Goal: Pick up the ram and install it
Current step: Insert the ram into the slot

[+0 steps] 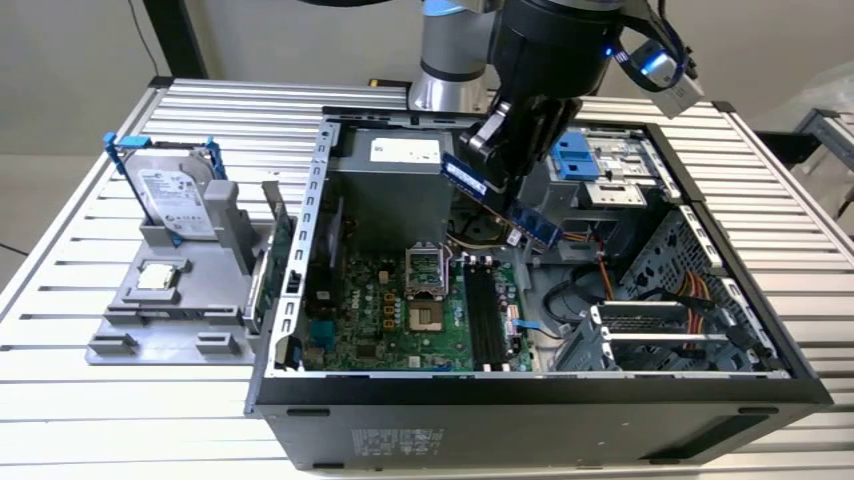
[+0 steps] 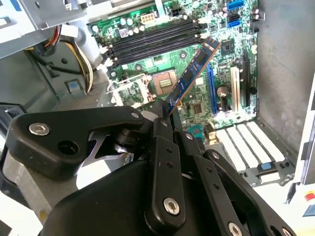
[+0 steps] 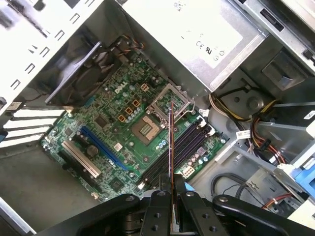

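The ram (image 2: 193,73) was held near its middle by the gripper (image 2: 165,114), closed on it, tilted above the motherboard (image 3: 113,123) inside the open case (image 1: 534,390). Judged light, stiff, fragile; best gripped on edges, not chips.

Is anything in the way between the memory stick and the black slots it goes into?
Nothing visible. The black gripper holds the long thin ram stick with dark chips above the empty black slots, with open space between.
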